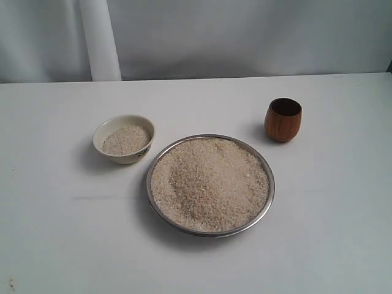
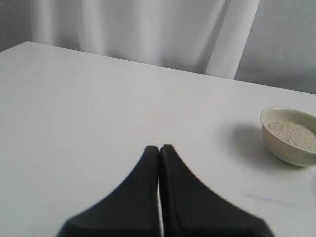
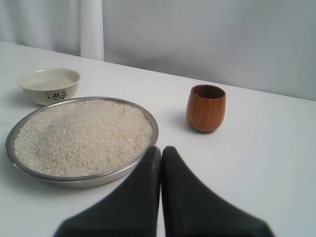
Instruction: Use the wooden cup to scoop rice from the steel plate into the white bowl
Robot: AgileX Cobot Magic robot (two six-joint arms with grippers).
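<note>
The steel plate (image 1: pixel 264 165) lies mid-table, heaped with rice (image 1: pixel 208 184). To its left sits the white bowl (image 1: pixel 104 128), also holding rice. The wooden cup (image 1: pixel 282 120) stands upright and empty at the plate's far right. Neither gripper shows in the exterior view. In the right wrist view my right gripper (image 3: pixel 161 149) is shut and empty, just off the steel plate's rim (image 3: pixel 154 129), with the wooden cup (image 3: pixel 205 108) beyond it. In the left wrist view my left gripper (image 2: pixel 159 147) is shut and empty over bare table, and the white bowl (image 2: pixel 284 148) sits off to one side.
A white table (image 1: pixel 343 233) carries everything. A grey curtain with a white fold (image 1: pixel 101 37) hangs behind the table's far edge.
</note>
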